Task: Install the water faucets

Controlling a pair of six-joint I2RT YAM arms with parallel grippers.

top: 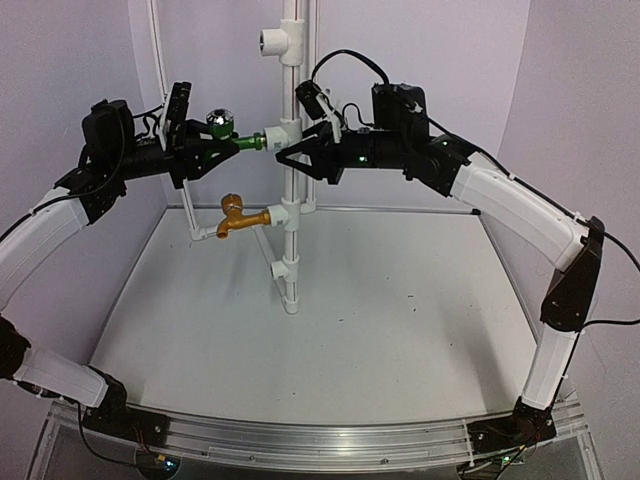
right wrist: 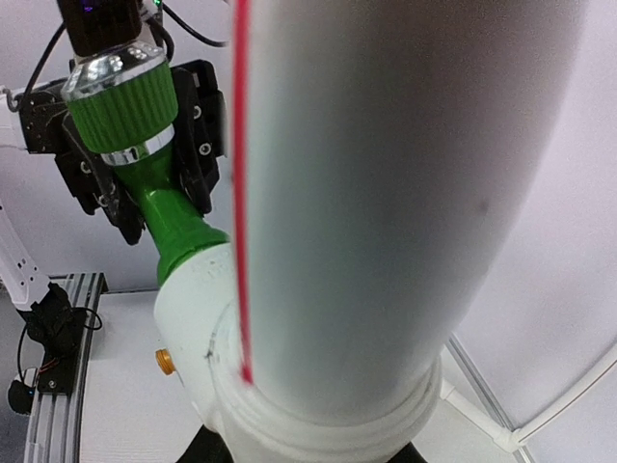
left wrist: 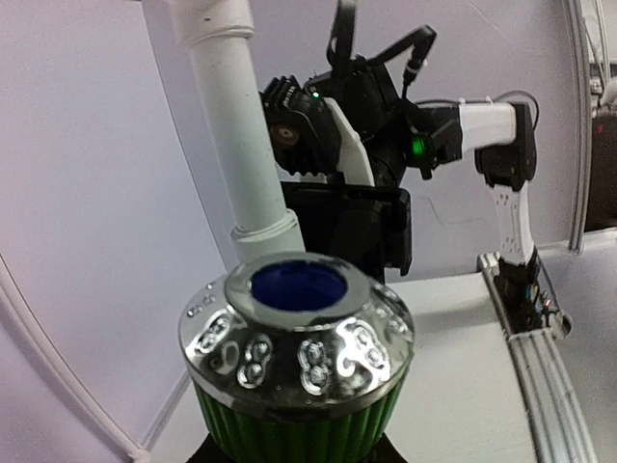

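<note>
The green faucet (top: 236, 140) lies level, its threaded end in the middle T-fitting (top: 281, 136) of the upright white pipe (top: 292, 90). My left gripper (top: 214, 146) is shut on its body below the chrome-capped handle (left wrist: 294, 333). My right gripper (top: 297, 152) comes from the right and is shut on that same fitting (right wrist: 207, 318), with the pipe (right wrist: 405, 193) filling its view. In the right wrist view the green faucet (right wrist: 145, 145) shows at upper left. The golden-brass faucet (top: 240, 215) sits in the lower T-fitting (top: 288, 213), spout down, with no gripper on it.
An open T-fitting (top: 275, 40) tops the pipe and another fitting (top: 284, 268) sits near its foot on the white table (top: 400, 300). A thin white tube (top: 160, 60) runs up the back left. A metal rail (top: 320, 440) edges the front.
</note>
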